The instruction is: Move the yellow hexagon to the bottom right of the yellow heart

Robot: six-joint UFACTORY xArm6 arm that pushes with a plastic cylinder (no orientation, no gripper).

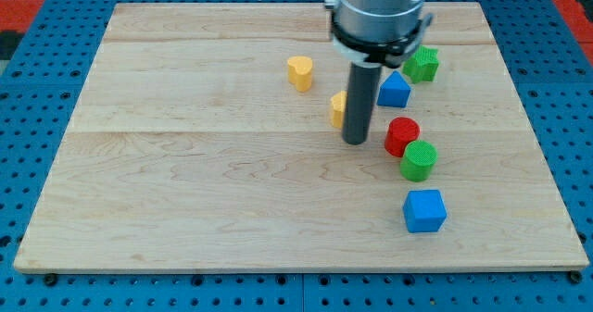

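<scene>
Just right-below the small yellow heart-shaped block sits the yellow hexagon block, half hidden behind our dark rod. Our tip touches its right side, it seems; it carries no jaws. We judge placement nearly finished; next only a small nudge.

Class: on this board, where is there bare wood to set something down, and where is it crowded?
Bare wood: everything to the view's left of the yellow heart, and the bottom strip left of the blue cube. Crowded: the right-centre, where my tip is beside the yellow hexagon, near the red and green cylinders.
</scene>
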